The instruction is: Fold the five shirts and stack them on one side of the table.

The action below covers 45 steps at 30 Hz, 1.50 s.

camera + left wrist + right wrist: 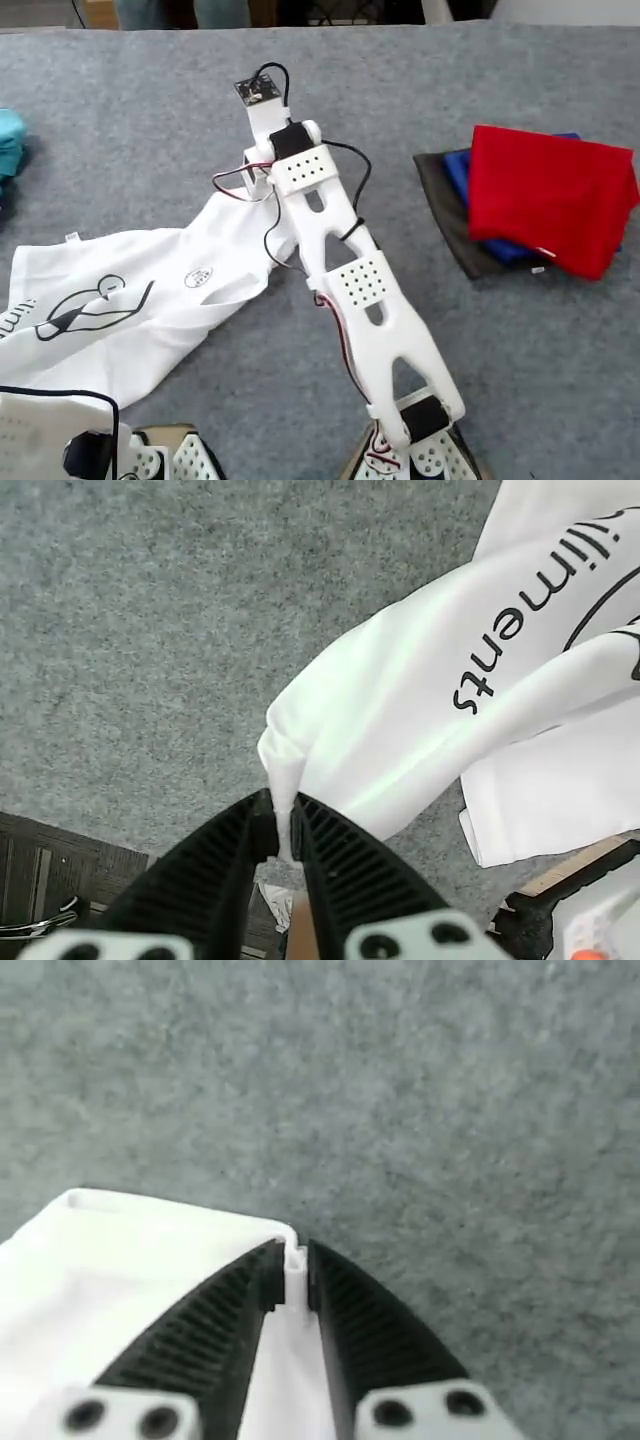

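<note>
Left hand [283,818] is clamped on a bunched fold of the white shirt [420,710], a peak of cloth standing up between the two black ribbed fingers. Right hand [292,1260] is pinched shut on a corner of the same shirt, where a thin strip of white hem shows between its fingertips.

Grey carpet-like surface [500,350] carries everything. The white shirt lies rumpled on the near left of it, its far right corner drawn up under the wrist of the right arm [340,250], which hides the gripped spot from above. The shirt's left side is cut off by the edge of the high view.

On the right, well apart from the white shirt, sits a stack: a folded red shirt [550,195] on top, a blue shirt [462,175] under it and a dark shirt [438,195] at the bottom, both mostly covered. A teal cloth [8,140] shows at the far left edge, largely cut off.

Print on the white shirt is black: a line drawing [90,305], a row of lettering [510,630] curving along a fold, and a small round mark [198,277] too small to make out. A little white tag [72,237] sits at the shirt's far left edge, unreadable.
</note>
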Motion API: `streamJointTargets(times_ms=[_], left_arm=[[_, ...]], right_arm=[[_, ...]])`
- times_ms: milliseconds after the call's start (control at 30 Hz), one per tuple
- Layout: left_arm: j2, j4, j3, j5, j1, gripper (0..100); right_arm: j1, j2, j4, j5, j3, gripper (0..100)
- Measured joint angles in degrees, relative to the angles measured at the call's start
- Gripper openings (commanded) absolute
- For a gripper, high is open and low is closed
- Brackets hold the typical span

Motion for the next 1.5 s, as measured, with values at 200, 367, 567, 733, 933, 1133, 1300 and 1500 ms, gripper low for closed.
streamJointTargets(times_ms=[200, 367, 567, 733, 933, 1133, 1300, 1500], left_arm=[[0.0, 0.0, 0.0, 0.6, 0.0, 3], [0.0, 0.0, 0.0, 7.3, 0.4, 16], [-0.7, 0.0, 0.0, 11.3, -1.1, 21], [-6.0, 0.0, -0.1, 4.7, -6.7, 16], [-13.5, 0.2, -0.1, -2.1, -9.2, 15], [-18.5, 0.2, -0.1, 17.9, 3.4, 14], [-16.0, 0.2, 3.0, 44.4, 23.9, 14], [-1.1, -4.3, 3.6, 69.2, 42.4, 14]], right_arm=[[0.7, 0.1, 1.7, 0.0, -4.8, 1.4], [0.9, 0.1, 1.8, 0.0, -5.9, 1.4], [2.7, 0.1, 2.9, 0.3, -6.0, 1.4], [6.0, 2.5, 3.9, 0.4, -6.0, 1.4], [7.2, 3.3, 4.6, 4.4, -6.1, 1.4], [7.4, 3.3, 6.3, 10.5, -6.1, 1.4], [7.4, 4.3, 6.4, 12.3, -7.3, 1.4], [7.4, 4.3, 6.4, 12.8, -7.4, 1.4]])
